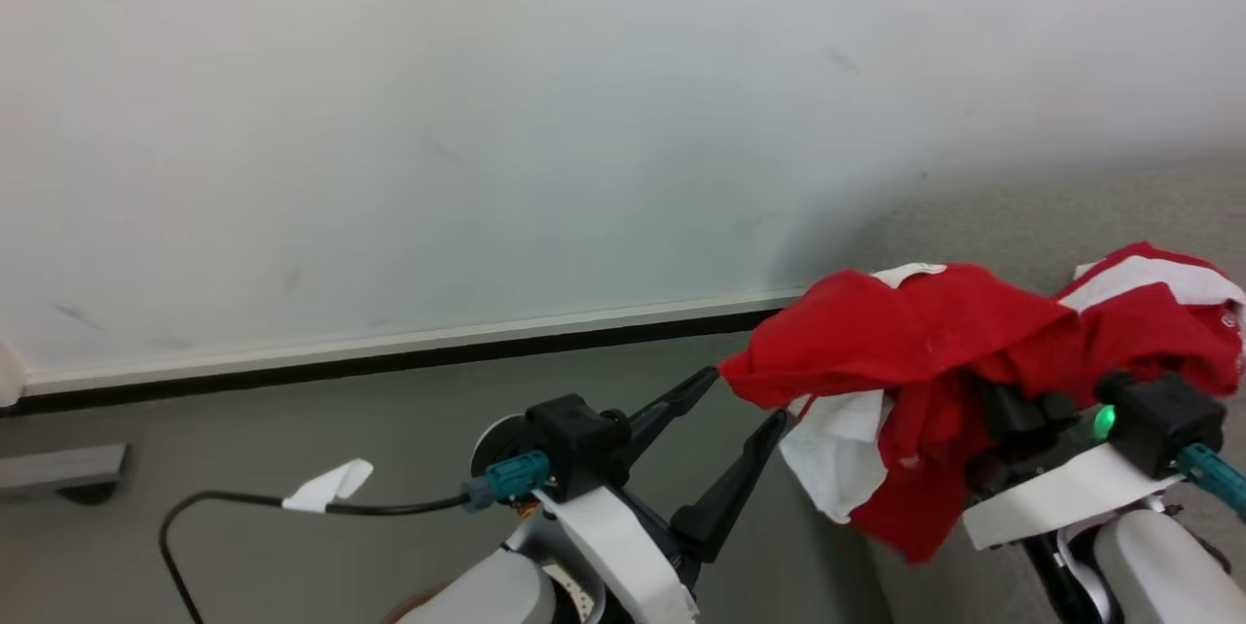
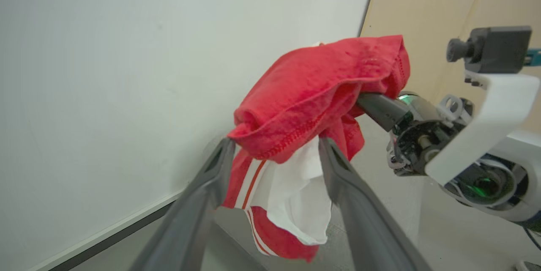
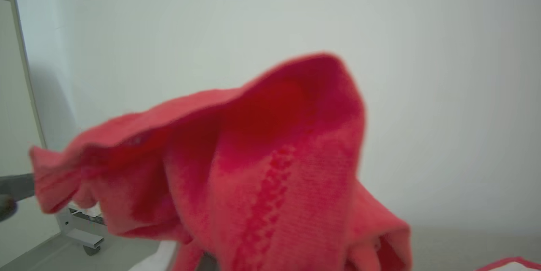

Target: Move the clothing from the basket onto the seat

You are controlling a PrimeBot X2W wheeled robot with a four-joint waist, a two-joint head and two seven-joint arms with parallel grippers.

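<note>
Clothing (image 1: 925,351) draped over right tool (image 1: 1012,410), left tool (image 1: 748,397) wide open

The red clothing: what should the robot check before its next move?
1. Clothing held up: ok, it is draped over the right fingers.
2. Right fingers' grip: cannot tell, the cloth covers their tips.
3. Left fingers open: ok, spread wide with the clothing's edge between them.
4. Clothing fully over the seat: cannot tell, it hangs near the seat's edge.
5. Loose white flap: not ok, it dangles below the left fingers.
</note>
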